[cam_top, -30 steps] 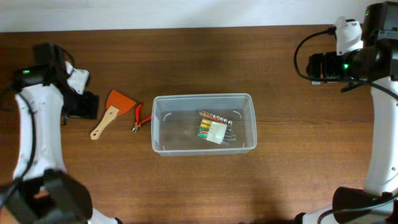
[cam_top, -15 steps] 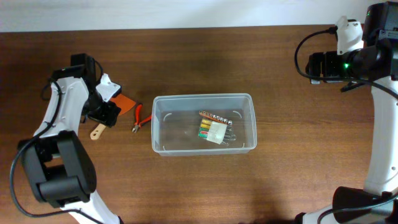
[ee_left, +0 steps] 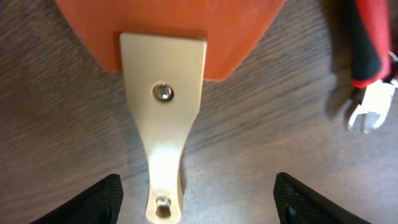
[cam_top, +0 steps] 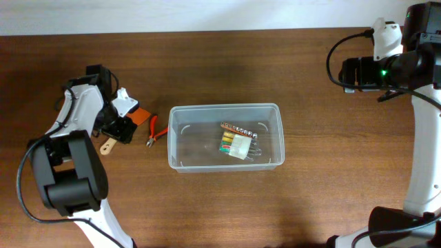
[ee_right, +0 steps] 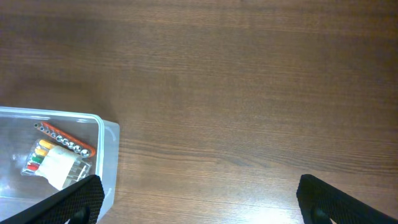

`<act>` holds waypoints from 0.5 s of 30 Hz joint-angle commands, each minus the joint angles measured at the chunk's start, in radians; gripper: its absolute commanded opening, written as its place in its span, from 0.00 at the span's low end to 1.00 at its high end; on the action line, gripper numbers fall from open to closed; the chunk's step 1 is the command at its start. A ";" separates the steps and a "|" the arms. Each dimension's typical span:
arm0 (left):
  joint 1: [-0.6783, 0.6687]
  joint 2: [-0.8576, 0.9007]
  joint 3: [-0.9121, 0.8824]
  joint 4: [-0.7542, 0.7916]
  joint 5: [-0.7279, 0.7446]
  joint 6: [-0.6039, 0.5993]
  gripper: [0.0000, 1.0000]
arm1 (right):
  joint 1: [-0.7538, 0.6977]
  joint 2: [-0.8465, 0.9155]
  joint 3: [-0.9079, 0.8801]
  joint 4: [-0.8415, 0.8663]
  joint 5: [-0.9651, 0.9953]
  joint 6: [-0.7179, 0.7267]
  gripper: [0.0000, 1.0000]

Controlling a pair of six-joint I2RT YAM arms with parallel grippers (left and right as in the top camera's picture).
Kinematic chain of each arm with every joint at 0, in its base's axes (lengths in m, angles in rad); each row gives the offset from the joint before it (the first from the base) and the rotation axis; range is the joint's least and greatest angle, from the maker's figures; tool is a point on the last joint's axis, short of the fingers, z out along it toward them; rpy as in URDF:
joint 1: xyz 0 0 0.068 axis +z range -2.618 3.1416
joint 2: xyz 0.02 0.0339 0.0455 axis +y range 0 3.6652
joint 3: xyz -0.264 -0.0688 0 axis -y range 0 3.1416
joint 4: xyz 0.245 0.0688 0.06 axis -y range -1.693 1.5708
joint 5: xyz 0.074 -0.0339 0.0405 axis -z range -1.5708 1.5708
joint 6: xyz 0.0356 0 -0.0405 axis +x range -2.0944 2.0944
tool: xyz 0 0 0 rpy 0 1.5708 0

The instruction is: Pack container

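The clear plastic container (cam_top: 275, 132) sits at the table's middle and holds a small set of coloured bits (cam_top: 238, 143); its corner shows in the right wrist view (ee_right: 111, 155). An orange scraper with a wooden handle (ee_left: 163, 118) lies left of the container, mostly under my left arm in the overhead view (cam_top: 108, 146). My left gripper (ee_left: 196, 202) is open, low over the scraper, its fingers either side of the handle end. Red-handled pliers (cam_top: 154, 132) lie between scraper and container. My right gripper (ee_right: 199, 202) is open and empty over bare table at the far right.
The pliers' red handle and metal jaws (ee_left: 370, 74) lie close to the right of the scraper. The wall edge runs along the back of the table (cam_top: 207, 17). The right arm (cam_top: 386, 65) stays at the far right corner.
My left arm has swung from the far left edge in over the scraper and dropped low around its handle. The right arm has not moved.
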 commanded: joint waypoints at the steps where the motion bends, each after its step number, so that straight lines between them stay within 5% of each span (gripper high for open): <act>1: 0.005 0.037 0.001 0.009 -0.024 0.020 0.80 | -0.002 0.007 -0.001 -0.001 -0.001 0.008 0.99; 15: 0.067 0.063 -0.031 0.023 -0.074 -0.004 0.80 | -0.002 0.007 -0.001 -0.003 0.006 0.005 0.99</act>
